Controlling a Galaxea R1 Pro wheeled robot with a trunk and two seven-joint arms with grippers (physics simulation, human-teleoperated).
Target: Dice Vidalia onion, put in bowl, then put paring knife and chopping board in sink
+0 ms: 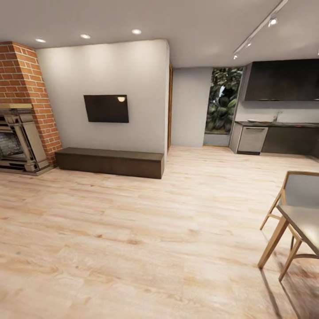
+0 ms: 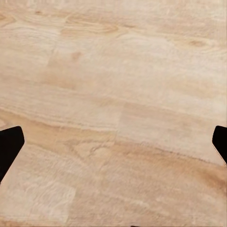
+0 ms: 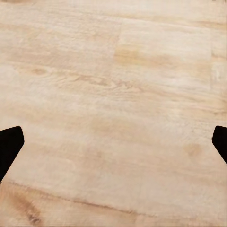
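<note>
A dark countertop (image 1: 283,124) runs along the far kitchen wall, right of the window (image 1: 223,101), above grey cabinets; a chrome tap (image 1: 276,116) stands on it, too small to make out further. Pale wood floor (image 1: 133,230) spreads before it. The left gripper (image 2: 113,142) and right gripper (image 3: 113,142) hang over floorboards, black fingertips (image 2: 9,144) spread wide, holding nothing.

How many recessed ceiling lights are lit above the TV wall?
3: left light, middle light, right light, in a row above the TV. More may lie outside the frame.
</note>
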